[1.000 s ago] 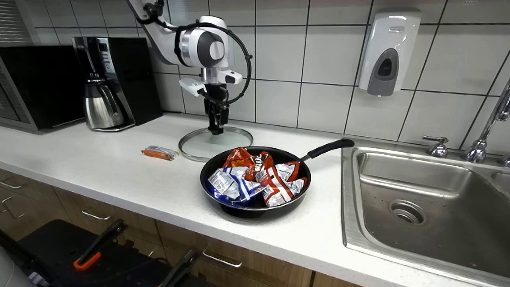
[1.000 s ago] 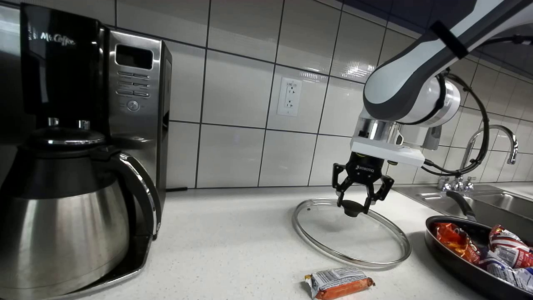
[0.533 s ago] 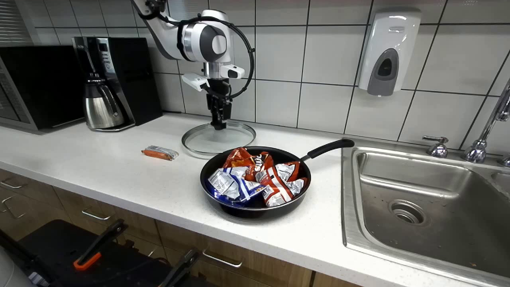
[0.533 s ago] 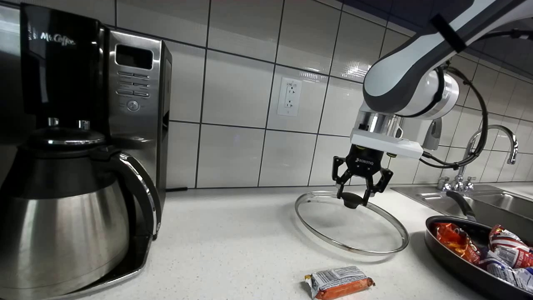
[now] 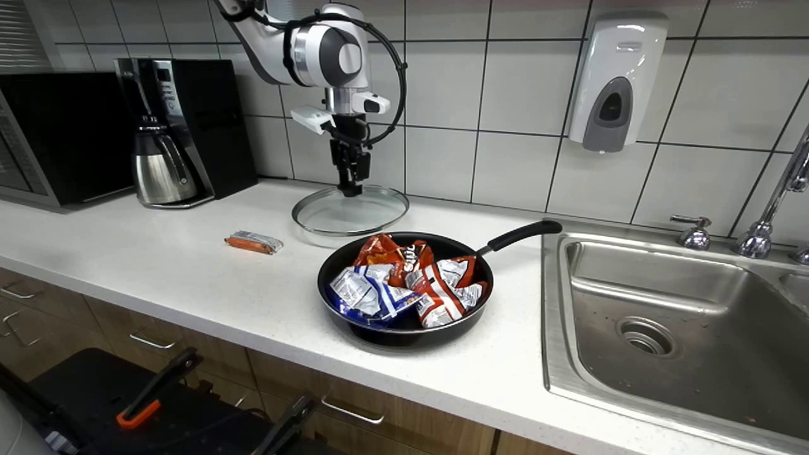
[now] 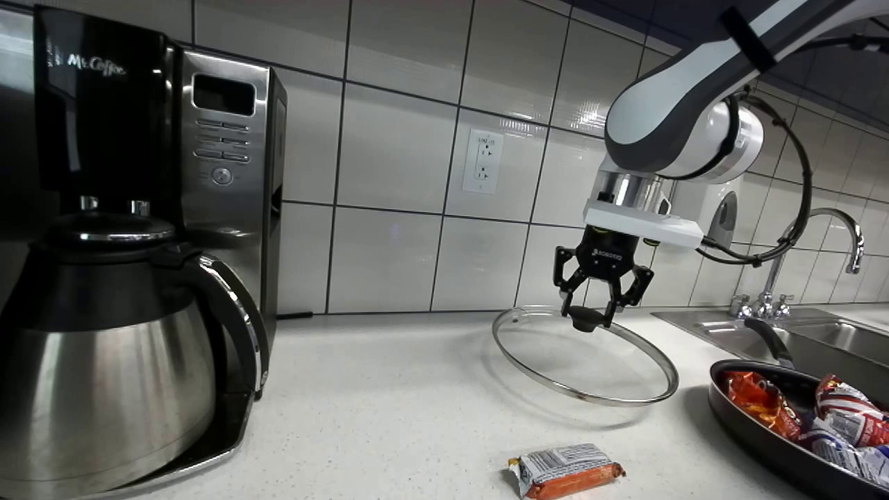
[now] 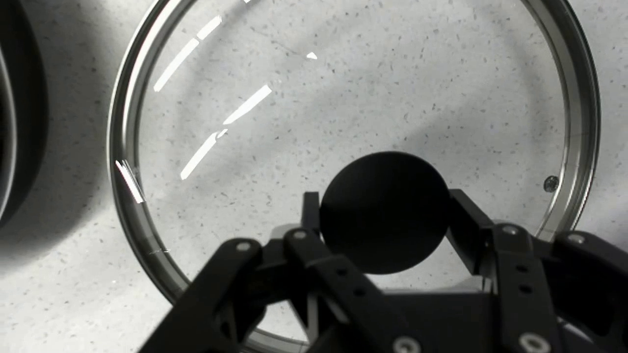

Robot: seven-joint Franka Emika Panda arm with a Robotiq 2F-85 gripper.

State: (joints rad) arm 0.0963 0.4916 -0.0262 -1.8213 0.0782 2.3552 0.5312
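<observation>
a clear glass lid [image 5: 351, 213] with a metal rim hangs just above the counter [image 5: 189, 253]. it is beside the black frying pan [image 5: 407, 340], on the pan's back side and away from its handle [image 5: 524, 234], near the pan but apart from it. my gripper [image 6: 587, 317] is grasping the lid's round black knob [image 7: 385, 213], squeezing it from two sides.

the knob looks smooth and i press it at only two places, so i judge the lid could swivel or tip if its weight pulls unevenly, or drop if my hold loosens. hanging this low, its rim could also knock the pan if it strays sideways.

in the pan, crumpled red, orange and blue snack bags [image 5: 426, 291] make an uneven heap; that heap and the raised handle are the obstacles i would mind most. away from the handle, well apart from the pan, a small orange-and-silver packet [image 5: 253, 242] lies flat. farther that way stands a coffee maker [image 5: 218, 126] with a steel carafe [image 5: 163, 174]. past the pan's handle are a steel sink [image 5: 555, 328] and a white soap dispenser [image 5: 622, 69] on the wall [image 5: 524, 88].
</observation>
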